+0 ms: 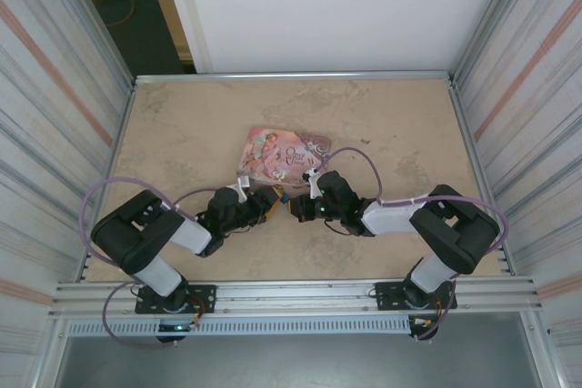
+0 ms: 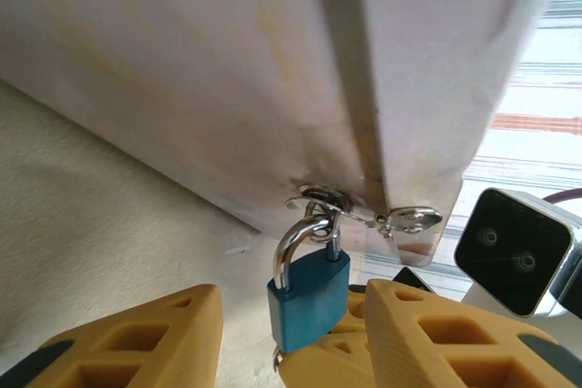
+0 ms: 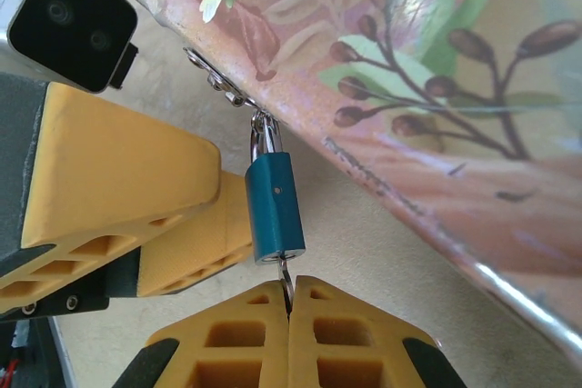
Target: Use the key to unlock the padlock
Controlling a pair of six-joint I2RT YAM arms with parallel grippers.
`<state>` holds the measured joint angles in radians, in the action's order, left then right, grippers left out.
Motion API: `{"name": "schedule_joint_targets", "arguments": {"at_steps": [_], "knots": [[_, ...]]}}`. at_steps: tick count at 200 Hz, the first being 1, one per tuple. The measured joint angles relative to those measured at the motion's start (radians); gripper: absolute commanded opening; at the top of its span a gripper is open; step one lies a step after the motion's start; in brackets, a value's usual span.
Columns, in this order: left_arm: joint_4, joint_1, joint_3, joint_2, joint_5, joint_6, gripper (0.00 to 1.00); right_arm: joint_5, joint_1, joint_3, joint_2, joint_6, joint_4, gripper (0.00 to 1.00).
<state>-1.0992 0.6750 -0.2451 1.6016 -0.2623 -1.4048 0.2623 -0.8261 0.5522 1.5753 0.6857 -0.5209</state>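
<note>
A: What sits nearest in the right wrist view?

B: The right gripper (image 3: 289,302), at 6 o'clock in the frame. Its yellow jaws are pressed together on the key (image 3: 286,277), a thin metal sliver. The key rises toward 12 o'clock from the tips to the underside of the padlock (image 3: 275,208).

A: And the left gripper?

B: In the left wrist view the left gripper (image 2: 293,311) has its jaws apart, one finger (image 2: 136,343) at 7 o'clock and the other at 5 o'clock. The blue padlock body stands between them. A gap shows on the body's 9 o'clock side; whether the other finger touches it cannot be told.

A: Where does the padlock hang?

B: Its shackle (image 2: 293,247) passes through a small metal latch (image 2: 323,199) on the edge of the pink tin (image 3: 436,88). The tin lies beyond the lock, from 12 to 2 o'clock.

A: And from above?

B: Both grippers meet tip to tip at the tin's 6 o'clock edge, near the middle of the table (image 1: 182,124).
</note>
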Motion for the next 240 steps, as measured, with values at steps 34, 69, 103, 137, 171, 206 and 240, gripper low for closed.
{"name": "schedule_joint_targets", "arguments": {"at_steps": [34, 69, 103, 137, 171, 206, 240], "knots": [[-0.041, 0.002, -0.014, 0.042, -0.005, -0.015, 0.41, 0.0, -0.005, 0.015, 0.0, 0.017, 0.0, 0.0], [-0.093, 0.012, -0.029, 0.087, -0.007, -0.032, 0.33, -0.001, -0.005, 0.015, 0.0, 0.034, 0.002, 0.0], [-0.135, 0.016, -0.039, 0.122, -0.008, -0.042, 0.24, -0.002, -0.005, 0.016, 0.0, 0.046, 0.01, 0.0], [-0.142, 0.017, -0.039, 0.129, -0.011, -0.049, 0.18, -0.005, -0.005, 0.016, -0.006, 0.048, 0.02, 0.0], [-0.153, 0.02, -0.039, 0.129, -0.01, -0.052, 0.08, -0.005, -0.004, 0.016, -0.02, 0.056, 0.031, 0.06], [-0.166, 0.021, -0.041, 0.129, -0.009, -0.06, 0.0, 0.0, -0.004, 0.014, -0.041, 0.067, 0.039, 0.2], [-0.146, 0.021, -0.042, 0.128, -0.003, -0.06, 0.0, -0.002, -0.005, 0.012, -0.096, 0.063, 0.034, 0.31]]}}
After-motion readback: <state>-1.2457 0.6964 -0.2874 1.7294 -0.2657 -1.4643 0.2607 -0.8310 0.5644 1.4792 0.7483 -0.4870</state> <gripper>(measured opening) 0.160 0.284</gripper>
